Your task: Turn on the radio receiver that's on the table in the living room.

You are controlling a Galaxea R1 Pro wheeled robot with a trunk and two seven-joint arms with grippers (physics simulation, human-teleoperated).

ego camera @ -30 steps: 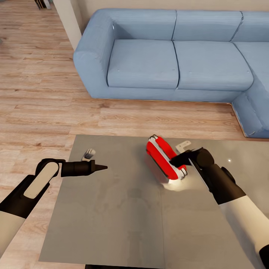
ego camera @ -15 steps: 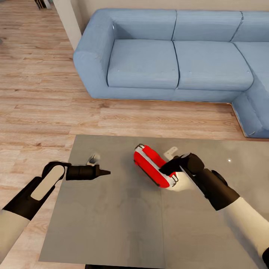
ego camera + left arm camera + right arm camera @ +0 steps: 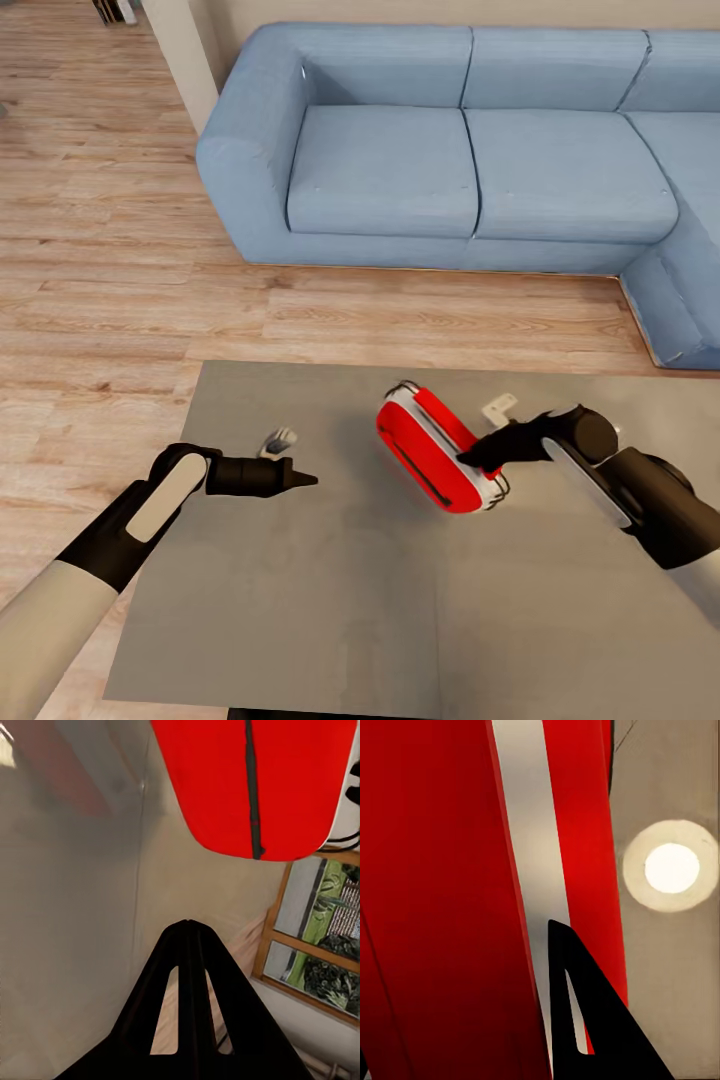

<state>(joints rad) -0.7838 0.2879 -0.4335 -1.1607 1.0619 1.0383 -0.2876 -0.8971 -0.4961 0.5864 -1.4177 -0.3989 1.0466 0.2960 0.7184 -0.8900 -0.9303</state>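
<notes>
- Radio receiver: red body with a white band, held tilted above the table by the right gripper, right of centre in the head view. Dark slot runs along its face; thin metal handle at its upper end.
- Table top: glossy grey, reflective; fills the lower half of the head view.
- Right gripper: tip holding the radio's right edge, arm reaching in from the lower right. Right wrist view puts the dark finger against the white band.
- Left gripper: over the table at centre left, well apart from the radio, pointing toward it. In the left wrist view its fingers meet at a point, clenched on nothing; the radio's red face sits at the top of that frame.
- Surroundings: blue L-shaped sofa across the upper frame; light wood plank floor between sofa and table.
- Bright round lamp reflection on the table surface beside the radio, right wrist view.
- Nothing lies between the left gripper and the radio.
</notes>
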